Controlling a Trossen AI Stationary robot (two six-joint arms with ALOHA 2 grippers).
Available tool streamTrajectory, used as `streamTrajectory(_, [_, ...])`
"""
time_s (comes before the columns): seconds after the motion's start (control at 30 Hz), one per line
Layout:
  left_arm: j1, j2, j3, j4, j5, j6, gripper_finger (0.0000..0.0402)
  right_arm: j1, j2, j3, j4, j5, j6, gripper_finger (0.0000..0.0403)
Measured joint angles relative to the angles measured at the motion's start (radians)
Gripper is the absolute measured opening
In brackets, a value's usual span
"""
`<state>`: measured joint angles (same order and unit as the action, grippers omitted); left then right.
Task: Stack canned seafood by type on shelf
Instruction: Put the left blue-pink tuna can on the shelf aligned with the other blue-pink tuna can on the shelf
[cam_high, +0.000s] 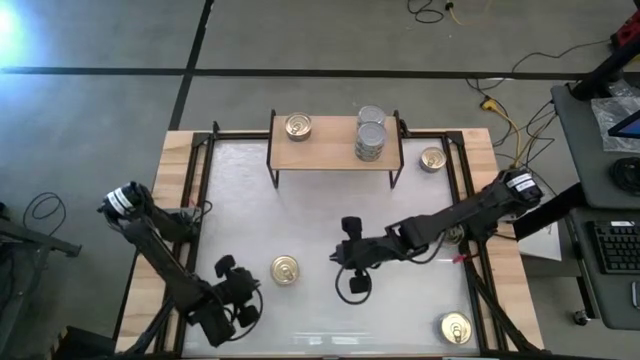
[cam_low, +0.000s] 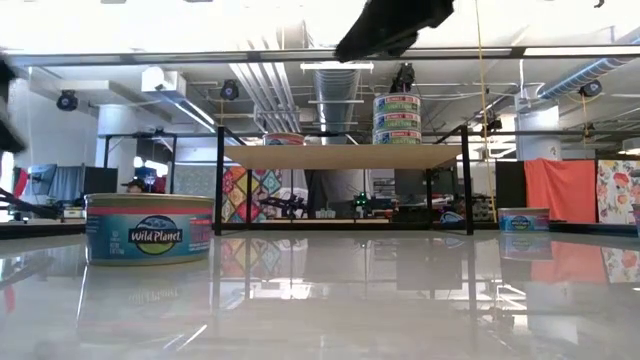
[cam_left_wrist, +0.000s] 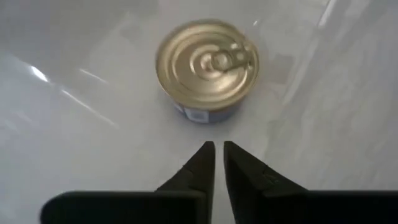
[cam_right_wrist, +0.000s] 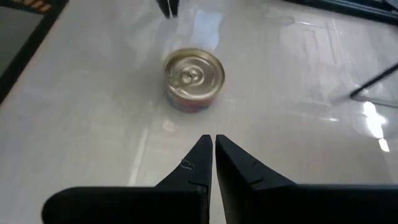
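Nearest the front edge of the tabletop (cam_high: 320, 330), one gold-lidded tin (cam_high: 455, 328) sits alone in the right corner. On the other side, the left gripper (cam_high: 246, 291) hangs low over the front left area, fingers (cam_left_wrist: 200, 163) pinched almost together and holding nothing. Just beyond it stands a second gold-lidded tin (cam_high: 285, 270), pull ring up, a little way off the fingertips in the left wrist view (cam_left_wrist: 207, 67). The low view shows that tin side-on (cam_low: 150, 228) with a teal label.

Mid-table, the right gripper (cam_high: 342, 262) reaches in from the right, clenched and empty too. Its wrist camera looks at the same gold tin (cam_right_wrist: 194, 78), with bare white surface between tin and fingertips (cam_right_wrist: 203, 152).

Further back stands the shelf (cam_high: 335, 150), a light wooden board on thin black legs. On its left end sits one gold-lidded tin (cam_high: 298, 126), single layer. On its right end rises a stack of silver-lidded tins (cam_high: 370, 135); the low view counts three of them (cam_low: 397, 119), one on another.

Last, off the shelf at the back right of the tabletop, a fourth gold-lidded tin (cam_high: 432, 158) rests near the shelf's right legs.

So: five gold lids, one partly hidden under the right arm, at least four silver, two grippers, neither gripping anything.
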<state>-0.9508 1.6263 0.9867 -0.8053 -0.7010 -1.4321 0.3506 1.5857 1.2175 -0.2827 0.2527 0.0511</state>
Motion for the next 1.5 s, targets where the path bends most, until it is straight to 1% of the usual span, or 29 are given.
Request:
streamTrajectory(0.1, [-0.005,0.011,-0.071,0.141,-0.001,-0.060,0.0053,-0.017,0.010,-0.007,0.025,-0.044,-0.034,0.0013])
streamTrajectory(0.17, [-0.004,0.015,-0.113,0.222,-0.002,-0.073,0.0083,-0.026,0.024,-0.006,0.061,-0.066,-0.042,0.0013])
streamTrajectory(0.23, [-0.004,0.018,-0.147,0.291,-0.006,-0.076,0.0118,-0.029,0.037,-0.008,0.056,-0.074,-0.044,0.0013])
streamTrajectory(0.37, [-0.004,0.018,-0.187,0.335,-0.019,-0.114,0.0195,-0.029,0.066,-0.008,0.054,-0.077,-0.037,0.0013])
streamTrajectory(0.57, [0.003,0.033,-0.210,0.389,-0.087,-0.123,0.0307,-0.035,0.096,-0.006,0.065,-0.077,-0.025,0.0013])
streamTrajectory(0.67, [0.009,0.066,-0.211,0.417,-0.116,-0.117,0.0353,-0.039,0.109,-0.001,0.067,-0.077,-0.025,0.0013])
streamTrajectory(0.77, [0.013,0.109,-0.211,0.456,-0.134,-0.101,0.0388,-0.046,0.119,-0.001,0.086,-0.077,-0.025,0.0013])
streamTrajectory(0.83, [0.014,0.142,-0.211,0.490,-0.165,-0.096,0.0396,-0.054,0.129,0.000,0.094,-0.077,-0.025,0.0013])
streamTrajectory(0.9, [0.015,0.179,-0.211,0.526,-0.179,-0.095,0.0395,-0.065,0.142,0.000,0.091,-0.077,-0.025,0.0013])
streamTrajectory(1.0, [0.013,0.233,-0.211,0.581,-0.239,-0.071,0.0393,-0.085,0.179,0.000,0.122,-0.077,-0.006,0.0013])
streamTrajectory(1.1, [0.013,0.281,-0.203,0.613,-0.286,-0.043,0.0395,-0.105,0.235,0.000,0.195,-0.077,0.028,0.0013])
streamTrajectory(1.23, [0.014,0.322,-0.188,0.617,-0.329,-0.033,0.0396,-0.123,0.320,0.018,0.272,-0.077,0.020,0.0013])
streamTrajectory(1.5, [0.029,0.335,-0.213,0.627,-0.372,-0.016,0.0396,-0.142,0.487,0.180,0.291,-0.079,0.009,0.0013])
